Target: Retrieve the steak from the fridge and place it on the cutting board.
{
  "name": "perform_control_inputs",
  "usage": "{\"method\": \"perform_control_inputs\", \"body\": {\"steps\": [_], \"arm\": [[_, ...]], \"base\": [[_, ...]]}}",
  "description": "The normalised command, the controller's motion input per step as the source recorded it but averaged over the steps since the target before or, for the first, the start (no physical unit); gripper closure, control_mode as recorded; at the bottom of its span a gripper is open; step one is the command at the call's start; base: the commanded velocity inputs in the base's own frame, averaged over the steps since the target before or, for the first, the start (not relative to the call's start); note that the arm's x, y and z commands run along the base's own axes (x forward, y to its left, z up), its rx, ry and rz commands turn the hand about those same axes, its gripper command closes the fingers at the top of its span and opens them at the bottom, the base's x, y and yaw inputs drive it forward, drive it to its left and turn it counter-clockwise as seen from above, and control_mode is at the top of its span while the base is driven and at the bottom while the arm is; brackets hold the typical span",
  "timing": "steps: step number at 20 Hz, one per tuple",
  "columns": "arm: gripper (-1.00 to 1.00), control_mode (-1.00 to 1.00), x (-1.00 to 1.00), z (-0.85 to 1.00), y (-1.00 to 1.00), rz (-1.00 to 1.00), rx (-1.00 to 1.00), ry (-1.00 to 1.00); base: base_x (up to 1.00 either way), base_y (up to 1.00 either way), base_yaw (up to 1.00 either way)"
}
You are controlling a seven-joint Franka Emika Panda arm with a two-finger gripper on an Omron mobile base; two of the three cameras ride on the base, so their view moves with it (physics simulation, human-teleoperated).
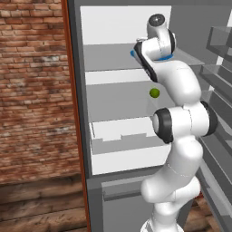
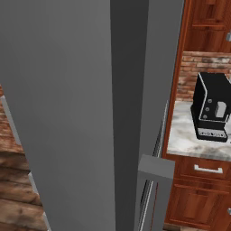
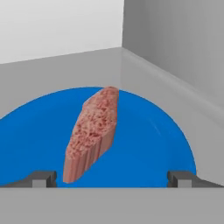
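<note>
Nearest, the gripper [image 3: 112, 178] hangs with jaws spread wide, grasping nothing, just before the steak [image 3: 92, 133] lying on a blue plate [image 3: 148, 144] inside the fridge [image 1: 118, 59].

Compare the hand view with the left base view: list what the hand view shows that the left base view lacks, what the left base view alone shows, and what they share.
Hand view alone: the steak lying on a blue plate, with the open gripper straddling its near end and the fingertips apart from the meat.
Left base view alone: a small green fruit on a lower shelf, the white drawer bin, a brick wall and the arm reaching in.
Shared: the fridge interior, with grey shelf and white back wall.
</note>
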Motion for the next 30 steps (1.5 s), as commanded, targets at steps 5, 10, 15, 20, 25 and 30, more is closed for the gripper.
{"method": "perform_control_inputs", "body": {"steps": [5, 10, 15, 20, 25, 30], "arm": [[-1.00, -1.00, 0.28, -0.13, 0.00, -0.09, 0.00, 0.00], [-1.00, -1.00, 0.33, -0.04, 0.00, -0.04, 0.00, 0.00], [-1.00, -1.00, 0.34, 0.00, 0.00, 0.00, 0.00, 0.00], [-1.00, -1.00, 0.29, 0.00, -0.01, 0.00, 0.00, 0.00], [-1.00, -1.00, 0.16, 0.00, -0.06, 0.00, 0.00, 0.01], [-1.00, -1.00, 0.01, 0.00, -0.16, -0.02, 0.00, 0.02]], "base": [[0.00, 0.00, 0.00], [0.00, 0.00, 0.00], [0.00, 0.00, 0.00], [0.00, 0.00, 0.00], [0.00, 0.00, 0.00], [0.00, 0.00, 0.00]]}}
